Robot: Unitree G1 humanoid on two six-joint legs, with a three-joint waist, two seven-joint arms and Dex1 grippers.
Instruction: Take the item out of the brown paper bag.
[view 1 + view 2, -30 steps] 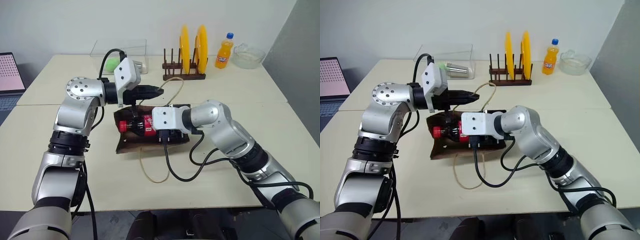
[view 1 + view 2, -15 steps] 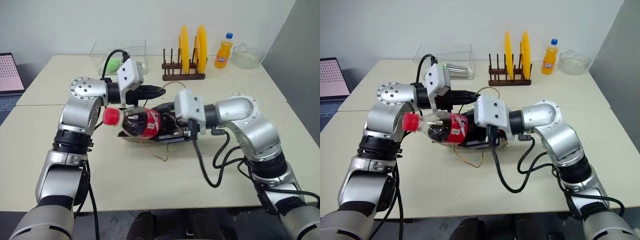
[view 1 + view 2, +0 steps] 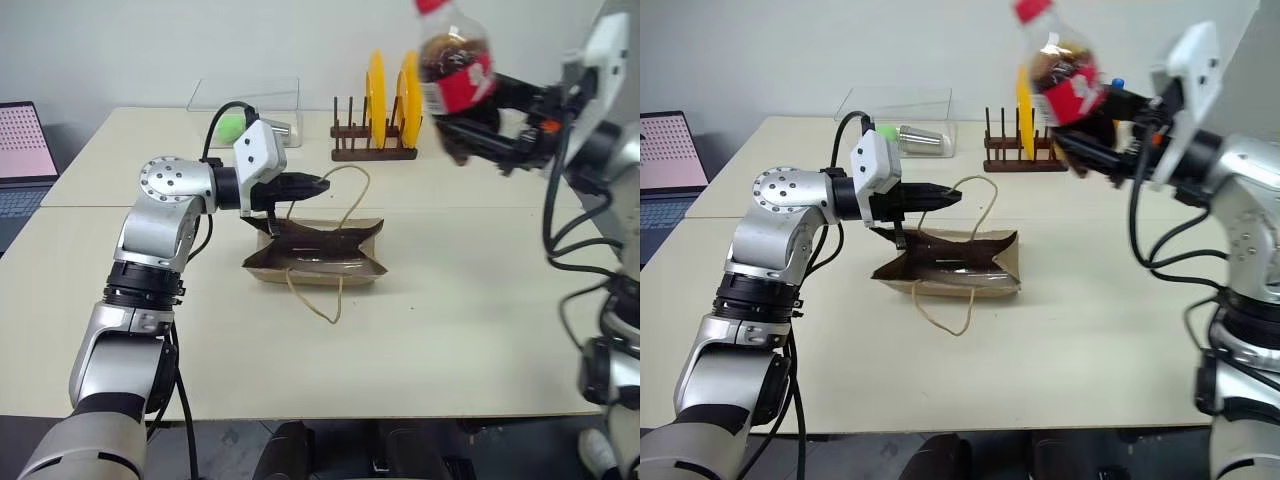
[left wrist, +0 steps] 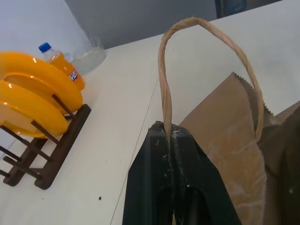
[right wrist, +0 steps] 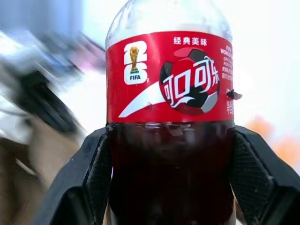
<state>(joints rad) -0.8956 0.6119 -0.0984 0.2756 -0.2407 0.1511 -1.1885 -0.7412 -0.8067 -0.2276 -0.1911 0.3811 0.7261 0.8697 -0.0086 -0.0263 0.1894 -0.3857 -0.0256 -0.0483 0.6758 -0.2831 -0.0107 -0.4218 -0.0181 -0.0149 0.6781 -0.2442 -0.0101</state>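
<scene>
The brown paper bag [image 3: 318,255] stands upright in the middle of the table, mouth open and dark inside. My left gripper [image 3: 318,184] is shut on one cord handle [image 4: 165,70] of the bag and holds that loop up above it. The second handle [image 3: 318,298] lies slack on the table in front. The item, a cola bottle [image 3: 455,65] with a red cap and red label, hangs high at the right, clear of the bag. My right gripper [image 5: 171,154] is shut around the bottle's dark lower half.
A wooden rack with two yellow plates [image 3: 385,90] stands at the back. An orange soda bottle [image 4: 63,68] and a glass bowl [image 4: 89,54] sit beyond it. A clear box [image 3: 245,105] holds a green ball. A laptop [image 3: 20,150] is at the far left.
My right gripper has drawn the cola bottle out of the bag and swung it up and to the right. The bag stands open. My left gripper has kept still on the handle.
</scene>
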